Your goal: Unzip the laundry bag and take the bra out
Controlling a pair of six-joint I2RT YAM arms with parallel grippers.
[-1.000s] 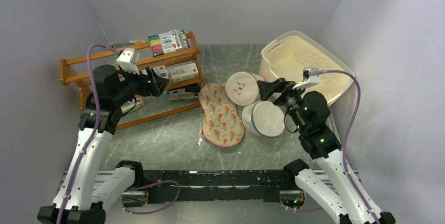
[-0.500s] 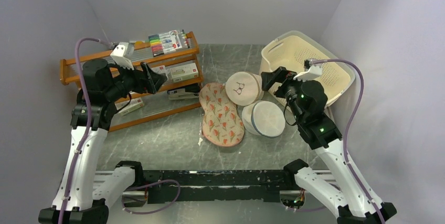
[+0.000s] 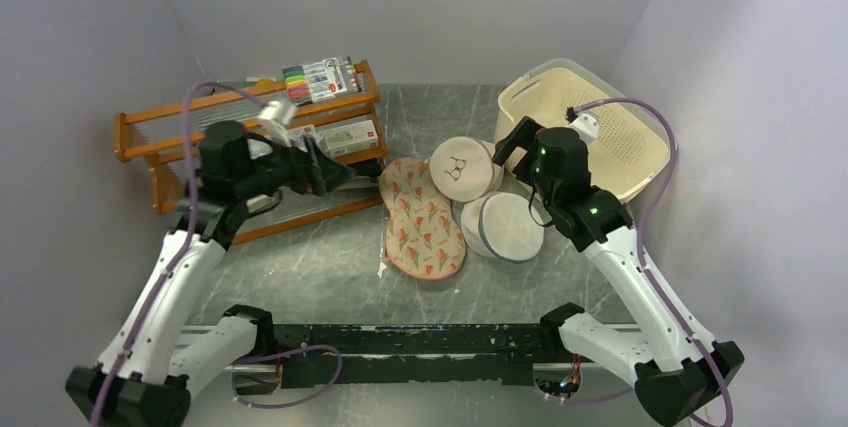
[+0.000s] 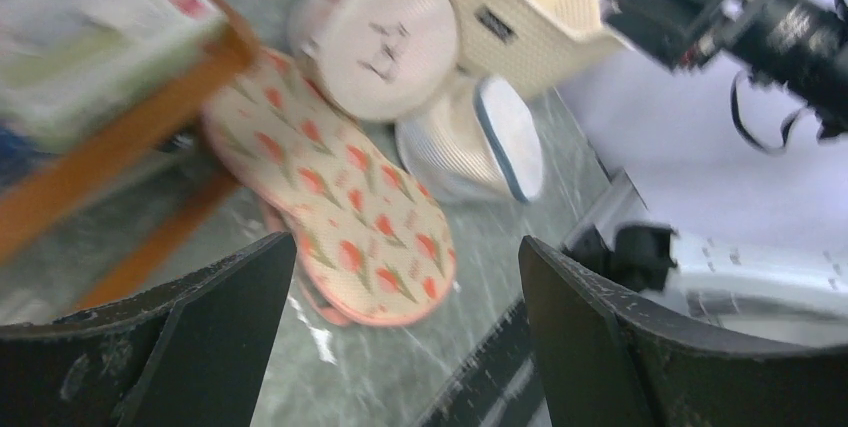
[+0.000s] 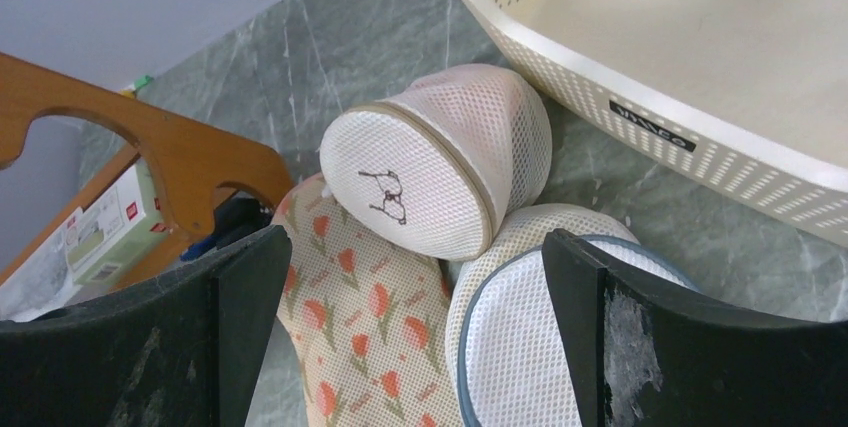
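Observation:
The laundry bag [image 3: 421, 218] is a flat figure-eight floral case with pink edging, lying closed on the table's middle. It also shows in the left wrist view [image 4: 340, 197] and the right wrist view [image 5: 365, 332]. No bra is visible. My left gripper [image 3: 335, 175] is open and empty, held in the air just left of the bag's far end; in its wrist view [image 4: 407, 247] the bag lies below and ahead. My right gripper [image 3: 517, 139] is open and empty, above the round bags to the right of the case, as its wrist view [image 5: 416, 239] shows.
A round dome bag with a black bra drawing [image 3: 462, 167] leans on the case's far right. A white dome bag with a blue rim [image 3: 505, 227] lies beside it. A cream basket [image 3: 600, 117] stands at back right. A wooden shelf [image 3: 250, 107] with a marker pack [image 3: 320, 77] stands at back left.
My left gripper has swung right, toward the floral case. My right arm has lowered its gripper a little, above the dome bags. The bags have not moved.

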